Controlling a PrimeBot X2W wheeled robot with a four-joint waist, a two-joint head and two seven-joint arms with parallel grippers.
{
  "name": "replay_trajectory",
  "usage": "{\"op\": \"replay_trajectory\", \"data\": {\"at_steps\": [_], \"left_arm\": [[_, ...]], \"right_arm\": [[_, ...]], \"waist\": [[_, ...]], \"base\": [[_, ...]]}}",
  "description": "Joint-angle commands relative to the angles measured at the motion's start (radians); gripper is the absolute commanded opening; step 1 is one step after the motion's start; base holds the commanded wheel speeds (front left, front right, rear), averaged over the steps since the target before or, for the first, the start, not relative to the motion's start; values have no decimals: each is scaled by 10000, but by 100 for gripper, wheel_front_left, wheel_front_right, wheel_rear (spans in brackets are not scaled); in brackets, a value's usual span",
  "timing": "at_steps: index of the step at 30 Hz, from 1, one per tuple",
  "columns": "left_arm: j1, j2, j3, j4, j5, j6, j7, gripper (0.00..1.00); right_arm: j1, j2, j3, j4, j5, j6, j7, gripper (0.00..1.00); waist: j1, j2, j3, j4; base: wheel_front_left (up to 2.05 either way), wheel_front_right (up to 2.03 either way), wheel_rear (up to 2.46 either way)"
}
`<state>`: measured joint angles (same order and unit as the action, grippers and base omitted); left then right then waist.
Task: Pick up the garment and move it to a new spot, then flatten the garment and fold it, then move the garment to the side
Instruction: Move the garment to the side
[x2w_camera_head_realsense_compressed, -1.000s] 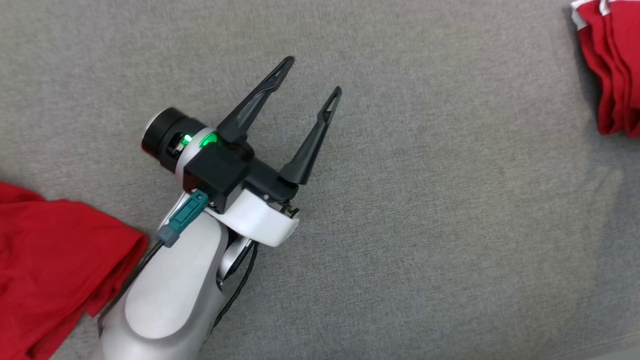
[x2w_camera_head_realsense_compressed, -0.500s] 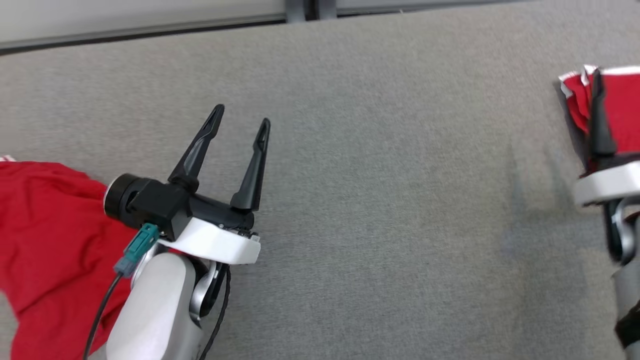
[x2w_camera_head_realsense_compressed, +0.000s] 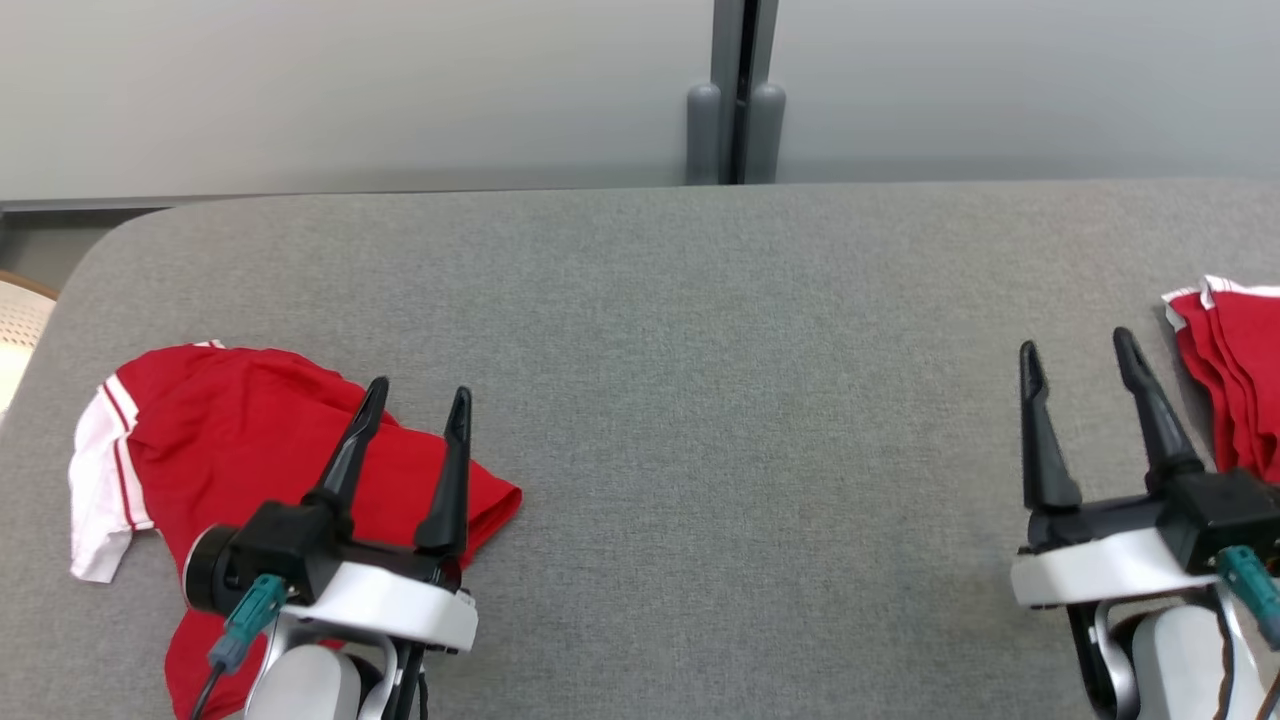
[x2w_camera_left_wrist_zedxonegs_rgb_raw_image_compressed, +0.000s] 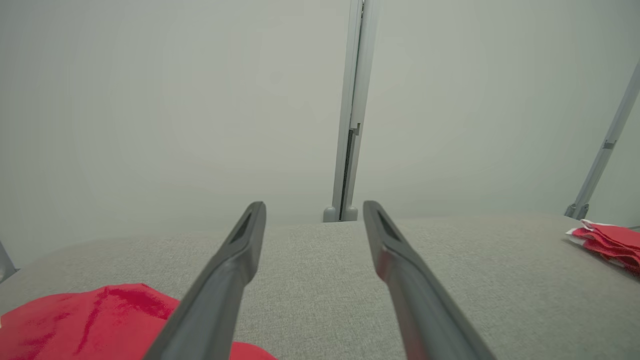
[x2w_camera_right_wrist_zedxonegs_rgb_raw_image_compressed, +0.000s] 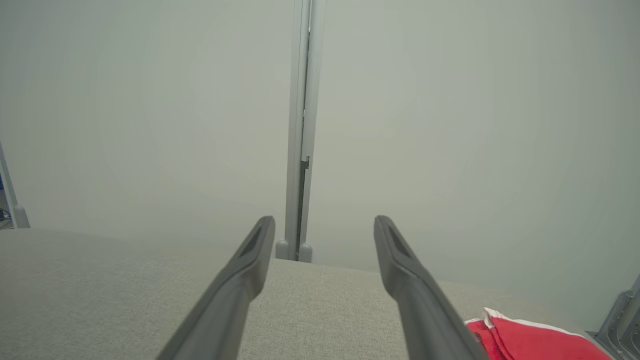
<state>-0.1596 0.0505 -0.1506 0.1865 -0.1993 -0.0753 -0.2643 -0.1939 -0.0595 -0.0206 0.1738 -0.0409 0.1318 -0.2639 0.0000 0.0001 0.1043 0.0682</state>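
Crumpled red garment (x2w_camera_head_realsense_compressed: 230, 440) with white-striped sleeve lying at left of grey fabric worktop (x2w_camera_head_realsense_compressed: 720, 420), under and leftward of left tool (x2w_camera_head_realsense_compressed: 419, 392), well apart from right tool (x2w_camera_head_realsense_compressed: 1075, 345), which hovers beside folded red stack (x2w_camera_head_realsense_compressed: 1240, 390); both tools open, empty

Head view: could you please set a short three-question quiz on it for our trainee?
1. True or false: the left gripper is open.
2. What colour is the sleeve of the crumpled garment?
3. The folded red pile lies nearest: A the left gripper, B the right gripper, C the crumpled garment.
Key: 1 true; 2 white with red stripes; 3 B.
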Motion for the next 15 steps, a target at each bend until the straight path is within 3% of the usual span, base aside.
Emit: {"op": "replay_trajectory", "data": {"at_steps": [1, 15], "left_arm": [[112, 19, 65, -56, -187, 95, 2, 100], [817, 19, -109, -181, -453, 429, 2, 100]], "right_arm": [[217, -26, 28, -95, -105, -22, -7, 100], [1120, 83, 153, -344, 402, -22, -7, 100]], "waist": [[0, -1, -191, 147], [0, -1, -479, 154]], "base": [[0, 0, 0], [0, 0, 0]]}}
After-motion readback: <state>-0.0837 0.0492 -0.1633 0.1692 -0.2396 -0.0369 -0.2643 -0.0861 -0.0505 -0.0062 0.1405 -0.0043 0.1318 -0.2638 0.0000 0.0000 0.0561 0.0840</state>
